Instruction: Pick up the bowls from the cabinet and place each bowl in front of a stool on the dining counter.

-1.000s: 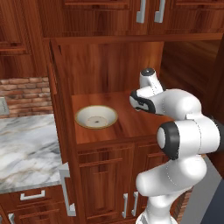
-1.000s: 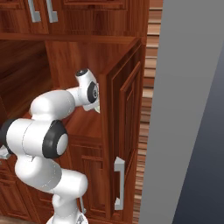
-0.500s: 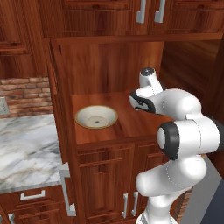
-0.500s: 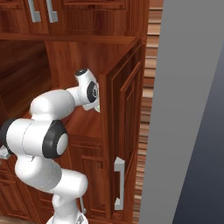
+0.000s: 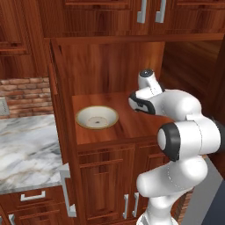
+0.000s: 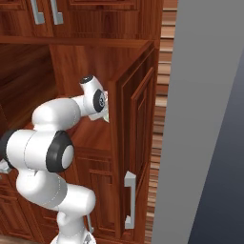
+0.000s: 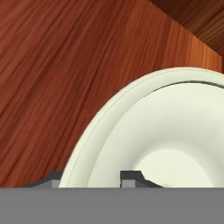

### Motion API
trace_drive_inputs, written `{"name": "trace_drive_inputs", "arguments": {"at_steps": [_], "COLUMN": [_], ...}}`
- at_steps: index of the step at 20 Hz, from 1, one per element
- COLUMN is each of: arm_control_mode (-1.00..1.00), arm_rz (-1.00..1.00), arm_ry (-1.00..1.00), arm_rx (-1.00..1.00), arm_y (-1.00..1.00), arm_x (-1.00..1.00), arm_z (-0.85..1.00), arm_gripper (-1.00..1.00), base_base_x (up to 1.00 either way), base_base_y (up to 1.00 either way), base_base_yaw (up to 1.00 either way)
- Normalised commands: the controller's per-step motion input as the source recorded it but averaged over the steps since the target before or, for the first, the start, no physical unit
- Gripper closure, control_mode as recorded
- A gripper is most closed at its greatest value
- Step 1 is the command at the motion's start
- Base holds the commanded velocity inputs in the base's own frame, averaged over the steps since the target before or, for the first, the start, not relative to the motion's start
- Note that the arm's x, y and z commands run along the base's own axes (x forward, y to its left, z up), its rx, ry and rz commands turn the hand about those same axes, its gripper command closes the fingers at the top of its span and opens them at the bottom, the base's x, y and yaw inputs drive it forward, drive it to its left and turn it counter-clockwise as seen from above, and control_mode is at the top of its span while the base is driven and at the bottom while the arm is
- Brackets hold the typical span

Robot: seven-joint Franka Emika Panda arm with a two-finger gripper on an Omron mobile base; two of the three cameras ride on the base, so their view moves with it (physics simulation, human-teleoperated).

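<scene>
My gripper (image 7: 89, 177) straddles the near bowl's (image 7: 166, 131) rim on the cabinet (image 5: 105, 66) shelf; grip closure indeterminate.

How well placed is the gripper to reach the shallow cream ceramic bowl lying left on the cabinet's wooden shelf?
Probably yes: the shallow cream ceramic bowl lies uncovered on the open wooden shelf, with bare shelf beside it. But the gripper straddles another bowl's rim.
</scene>
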Motion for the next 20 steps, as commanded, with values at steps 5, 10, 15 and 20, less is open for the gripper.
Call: {"name": "trace_drive_inputs", "arguments": {"at_steps": [5, 10, 15, 20], "arm_control_mode": [-1.00, -1.00, -1.00, -1.00], "arm_rz": [0.00, 0.00, 0.00, 0.00], "arm_ry": [0.00, -0.08, -0.08, 0.00], "arm_rx": [0.00, -0.07, -0.10, -0.05], "arm_y": [0.04, 0.18, 0.33, 0.42], "arm_x": [-0.09, -0.43, -0.57, -0.73], "arm_z": [0.08, 0.72, 0.78, 0.50], "arm_gripper": [1.00, 1.00, 1.00, 1.00], "base_base_x": [0.00, 0.00, 0.00, 0.00], "base_base_y": [0.00, 0.00, 0.00, 0.00], "base_base_yaw": [0.00, 0.00, 0.00, 0.00]}}
